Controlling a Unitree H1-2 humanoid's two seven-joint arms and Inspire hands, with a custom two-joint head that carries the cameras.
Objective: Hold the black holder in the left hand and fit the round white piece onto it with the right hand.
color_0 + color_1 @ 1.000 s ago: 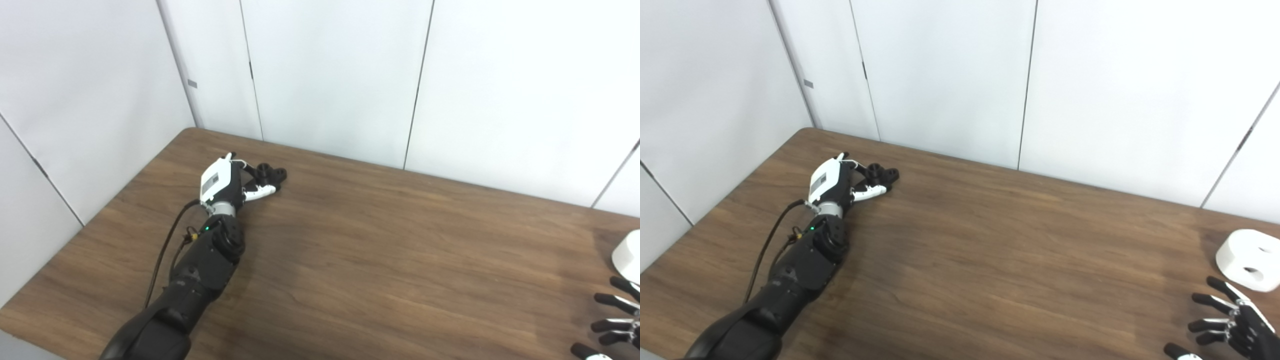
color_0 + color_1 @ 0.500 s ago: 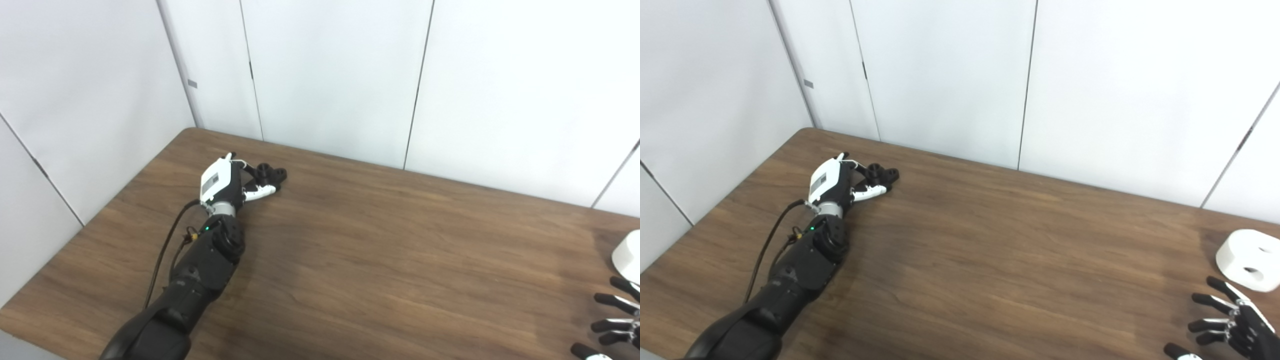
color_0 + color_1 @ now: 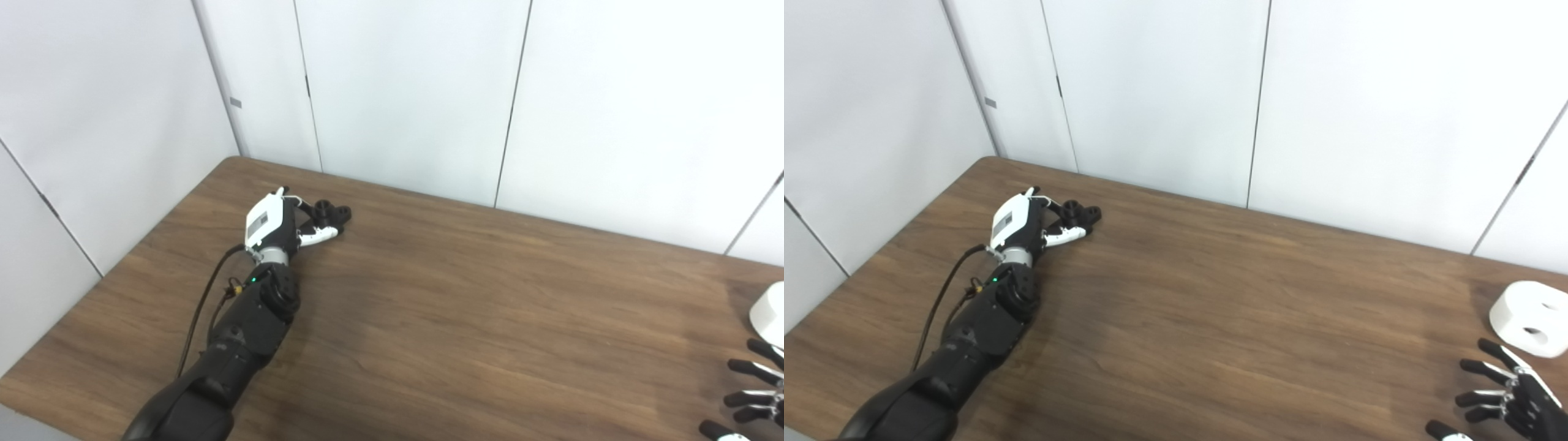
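At the far left of the brown wooden worktop [image 3: 1213,318], the left arm [image 3: 968,331] reached in from the lower left corner, black along its length, with a dark cable [image 3: 940,300] looping beside the wrist and a small green light showing near the joint. The left hand [image 3: 275,220], white on its back, lay low at the worktop's back left area, close to the white wall panels [image 3: 1164,86]. Its fingers [image 3: 320,233] curled around the black holder [image 3: 331,213], a small dark part with round openings on top that sat against the worktop surface; the thumb reached along the holder's near side and the other fingers wrapped behind it, so the hand appeared closed on the holder, though how firmly it gripped could not be told.

The middle of the worktop lay between the two hands, which were well apart.

At the far right, the round white piece [image 3: 1532,317] rested flat on the worktop near the right edge, a thick disc with a dark hole visible in its side and a shallow hollow on top. In the left eye view only its left rim showed at the picture's border. Just in front of it, and not touching it, the right hand [image 3: 1516,398] came up from the bottom right corner with its black fingers [image 3: 1479,366] spread apart and holding nothing, their tips pointing toward the left.
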